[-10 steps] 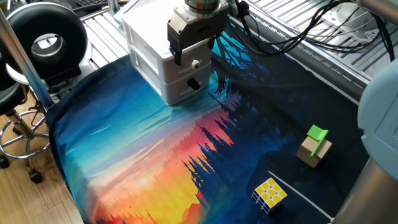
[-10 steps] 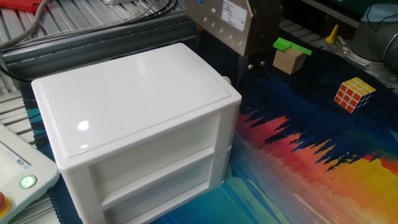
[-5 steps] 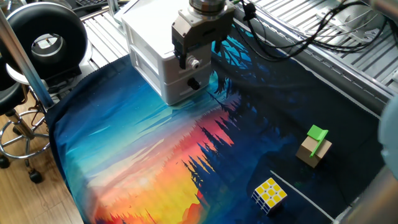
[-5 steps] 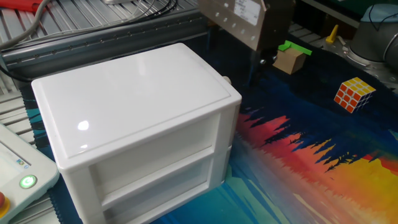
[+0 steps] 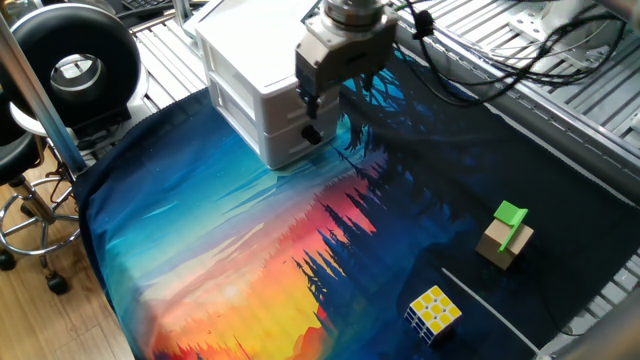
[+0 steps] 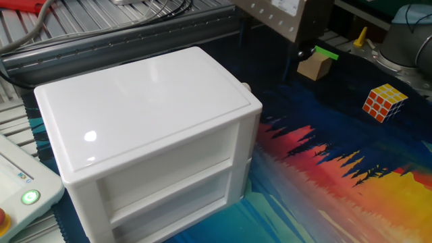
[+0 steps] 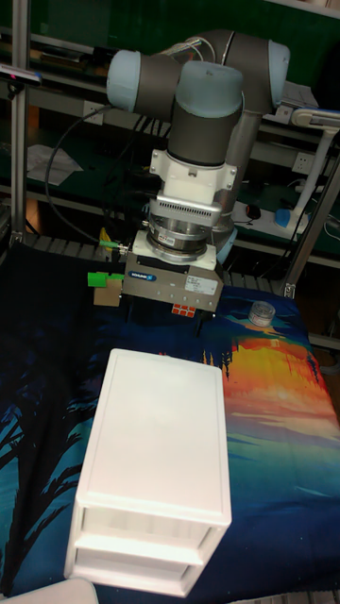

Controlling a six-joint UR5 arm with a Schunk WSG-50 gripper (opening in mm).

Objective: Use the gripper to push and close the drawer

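Note:
The white cabinet [image 5: 245, 60] stands at the back left of the colourful cloth. Its upper drawer [image 5: 284, 113] and the lower one with a black knob [image 5: 312, 133] both sit flush with the front. My gripper [image 5: 325, 95] hangs just in front of the upper drawer, fingers apart and holding nothing. From behind the cabinet [image 6: 145, 108], the gripper [image 6: 300, 40] is off to the right of a small knob [image 6: 244, 86], clear of the front panel. In the tall view the gripper [image 7: 168, 316] hovers beyond the cabinet [image 7: 156, 444].
A wooden block with a green top [image 5: 508, 235] and a Rubik's cube [image 5: 433, 308] lie on the cloth to the right. A small clear jar [image 7: 262, 312] sits near the arm. A stool and a black ring [image 5: 75, 60] stand left of the table.
My gripper has drawn back from the cabinet front, shifting right and away from it. The drawer fronts stay flush; nothing else moved.

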